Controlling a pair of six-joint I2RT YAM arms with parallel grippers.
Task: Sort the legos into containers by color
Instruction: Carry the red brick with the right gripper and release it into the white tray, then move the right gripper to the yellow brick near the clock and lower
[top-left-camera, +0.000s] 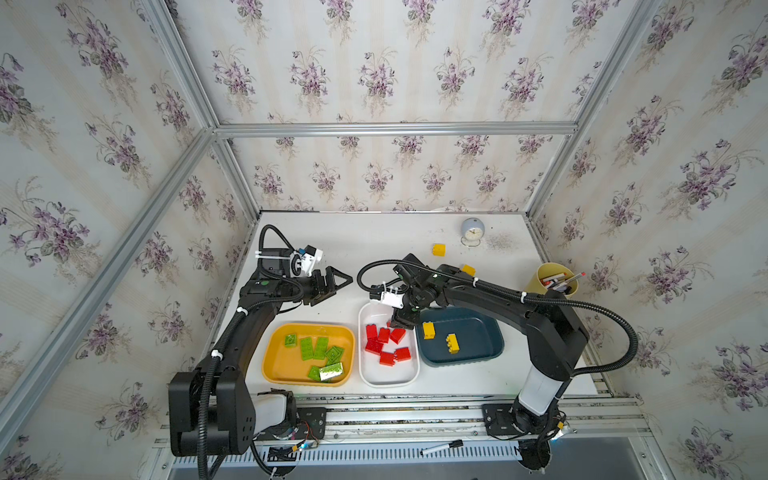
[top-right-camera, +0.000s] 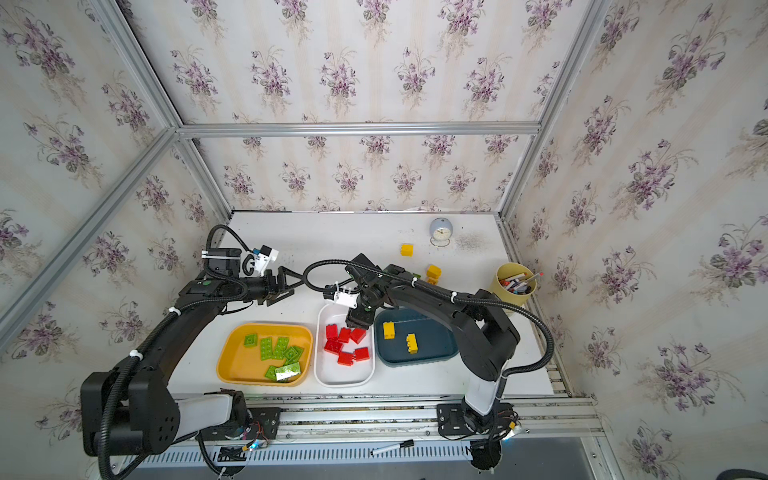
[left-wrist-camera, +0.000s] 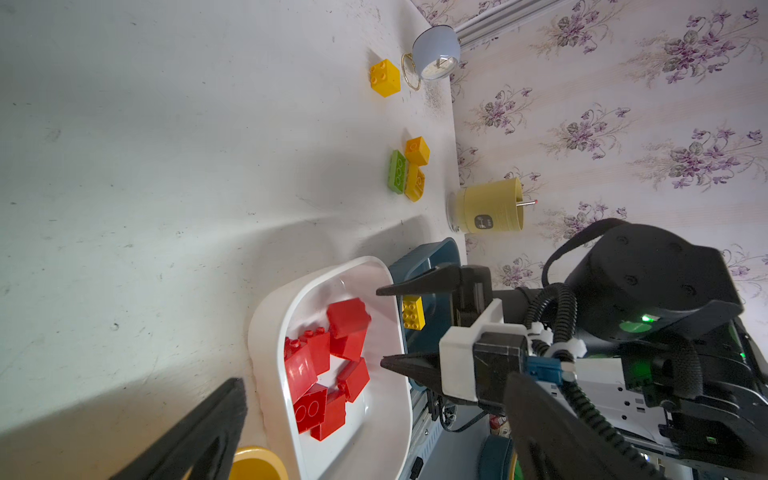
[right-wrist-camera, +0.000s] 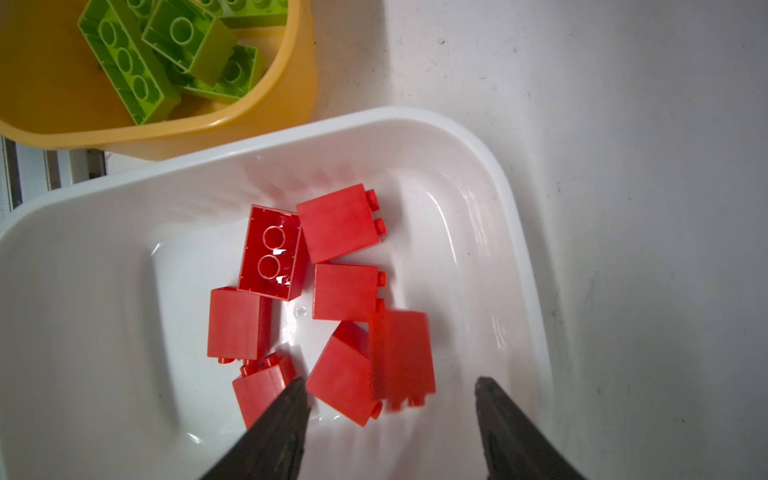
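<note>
The red brick (right-wrist-camera: 401, 357) is showing as a blur right under the right gripper (right-wrist-camera: 390, 384), so it looks to be dropping free onto the red bricks (top-left-camera: 384, 343) lying in the white tray (right-wrist-camera: 291, 141). That pile is sitting around the middle of the tray, with the near edge bare.

Beside it, the green bricks (top-left-camera: 320, 349) are lying in the orange-yellow tray (top-left-camera: 282, 365), and two yellow bricks (top-left-camera: 452, 343) are resting in the teal tray (top-left-camera: 482, 336). Out on the table (top-left-camera: 332, 241), one yellow brick (top-left-camera: 438, 249) is waiting near the clock (top-left-camera: 471, 232). Closer to the pen cup (top-left-camera: 555, 284), a green brick (left-wrist-camera: 397, 171) is touching a pair of yellow ones (left-wrist-camera: 417, 150).

Here is the danger. The falling brick could be landing on the sloped backs of its neighbours and skipping over the tray's low wall toward the teal tray. Later, that tight little cluster could be trouble: a grab at a yellow one may drag the green along.

The right gripper is hanging over the tray with its jaws partly spread, clamping nothing and touching nothing I can see. The left gripper (top-left-camera: 341, 287) is hovering over bare table behind the orange-yellow tray, jaws spread fully and carrying nothing.
</note>
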